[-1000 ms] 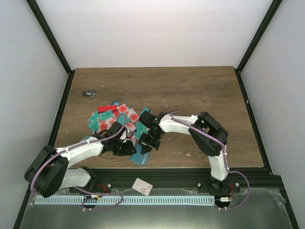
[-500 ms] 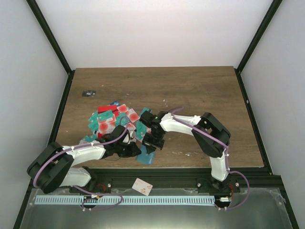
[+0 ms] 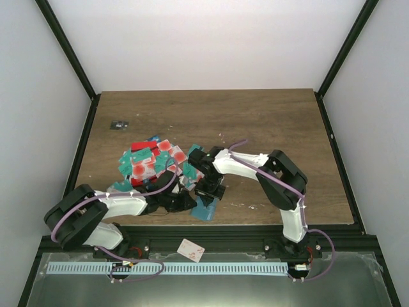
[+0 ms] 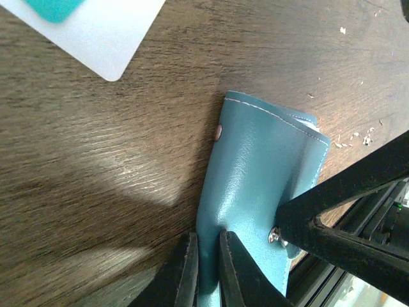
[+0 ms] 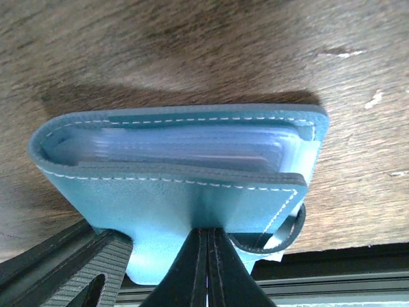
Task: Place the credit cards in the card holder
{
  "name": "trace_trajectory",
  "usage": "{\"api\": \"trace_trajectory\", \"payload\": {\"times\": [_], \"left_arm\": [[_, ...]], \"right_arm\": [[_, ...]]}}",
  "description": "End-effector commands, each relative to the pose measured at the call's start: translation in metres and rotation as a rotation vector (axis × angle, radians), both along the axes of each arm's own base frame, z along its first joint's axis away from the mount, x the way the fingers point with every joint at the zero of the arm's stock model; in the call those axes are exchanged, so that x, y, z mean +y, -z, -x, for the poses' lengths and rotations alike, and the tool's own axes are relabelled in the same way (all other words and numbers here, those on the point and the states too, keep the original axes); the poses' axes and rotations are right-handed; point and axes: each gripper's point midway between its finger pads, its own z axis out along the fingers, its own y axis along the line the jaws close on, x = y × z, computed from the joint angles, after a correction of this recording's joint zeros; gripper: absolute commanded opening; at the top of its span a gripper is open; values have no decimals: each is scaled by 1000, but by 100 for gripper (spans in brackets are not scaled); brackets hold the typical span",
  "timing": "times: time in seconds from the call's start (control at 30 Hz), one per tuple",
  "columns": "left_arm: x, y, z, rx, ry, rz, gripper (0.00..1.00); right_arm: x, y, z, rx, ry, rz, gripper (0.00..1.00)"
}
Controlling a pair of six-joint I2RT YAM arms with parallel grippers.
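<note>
We hold the small teal-blue leather card holder (image 3: 206,209) with our left gripper.
Our left gripper (image 4: 206,256) is clamped on one flap, our right gripper (image 5: 208,252) shut against the outer face; the holder sits near the front edge of the brown wooden table (image 3: 275,128), beside the red, teal and white plastic credit cards (image 3: 150,160).

No legible text or labels anywhere
</note>
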Motion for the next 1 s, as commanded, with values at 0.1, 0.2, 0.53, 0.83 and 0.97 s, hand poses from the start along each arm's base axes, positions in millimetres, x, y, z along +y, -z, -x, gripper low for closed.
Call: {"api": "trace_trajectory", "payload": {"times": [0.1, 0.2, 0.53, 0.83, 0.97], "left_arm": [[-1, 21, 20, 64, 7, -47, 6], [-1, 24, 24, 65, 11, -56, 5], [13, 46, 36, 68, 34, -121, 4], [15, 34, 30, 29, 25, -151, 4], [18, 27, 24, -7, 15, -169, 4]], "right_arm": [[-21, 69, 2, -29, 1, 213, 2], [-14, 65, -3, -32, 13, 236, 1], [-17, 85, 11, 103, 25, 385, 1], [8, 53, -17, -44, 11, 256, 34], [16, 26, -29, -103, 14, 207, 37]]}}
